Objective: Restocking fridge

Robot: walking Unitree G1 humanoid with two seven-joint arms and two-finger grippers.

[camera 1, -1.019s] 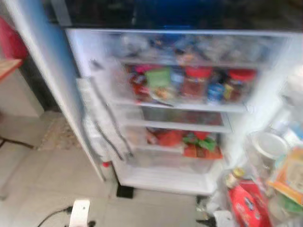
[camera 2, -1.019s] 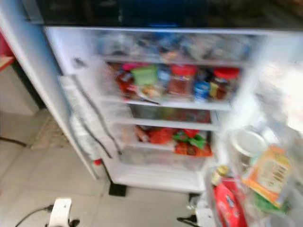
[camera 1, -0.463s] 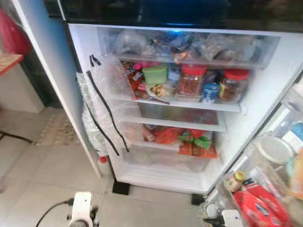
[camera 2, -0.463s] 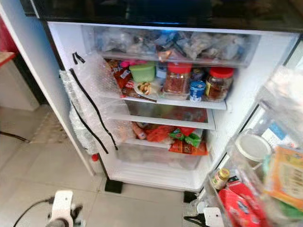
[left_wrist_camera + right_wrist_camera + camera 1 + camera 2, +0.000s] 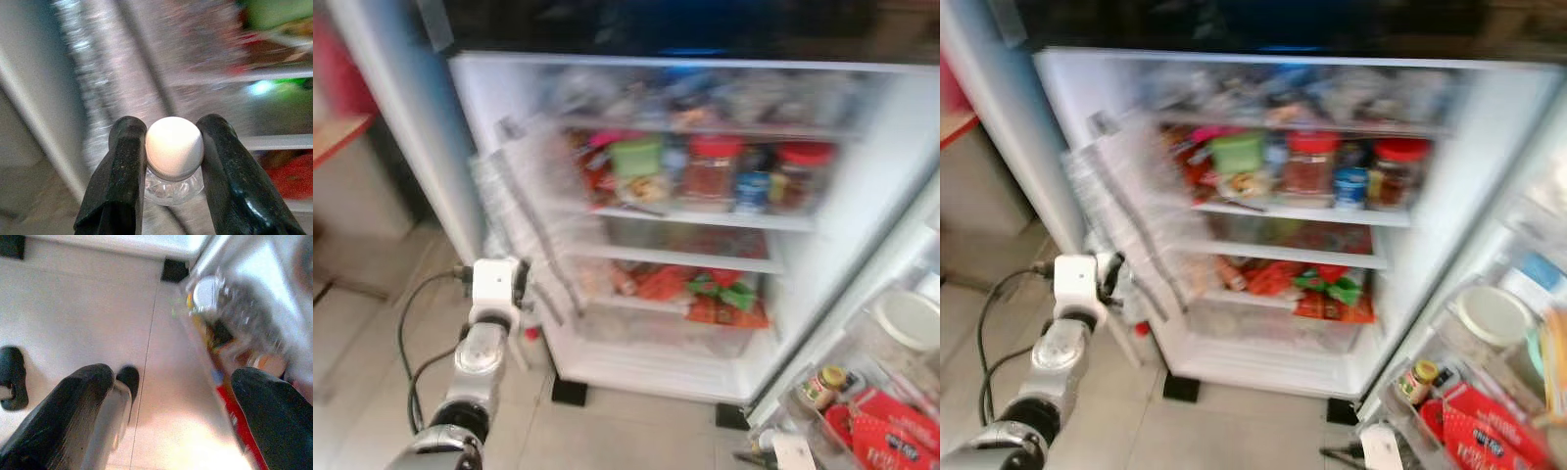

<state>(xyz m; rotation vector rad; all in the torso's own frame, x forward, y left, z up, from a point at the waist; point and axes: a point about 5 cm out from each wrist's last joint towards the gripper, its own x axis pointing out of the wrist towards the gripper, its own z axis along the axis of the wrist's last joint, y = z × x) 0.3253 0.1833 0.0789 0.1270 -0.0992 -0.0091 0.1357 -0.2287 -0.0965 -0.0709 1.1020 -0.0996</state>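
My left arm [image 5: 475,362] is raised forward, its end effector [image 5: 173,161] clamped with both black fingers [image 5: 122,166] on a white-capped bottle [image 5: 174,149]. My right end effector [image 5: 171,401] hangs low, fingers spread wide apart.

Bright daylight, heavy motion blur, perhaps slight overexposure.

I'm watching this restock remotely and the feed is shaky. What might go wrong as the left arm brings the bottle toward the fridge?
1. The left tool pinches the bottle only at its white cap, so it may swing or slip out.
2. Bubble wrap hangs at the fridge's left edge, next to the left arm; the bottle might snag it.
3. The upper shelf is crowded with jars, so pushing in there may topple one.
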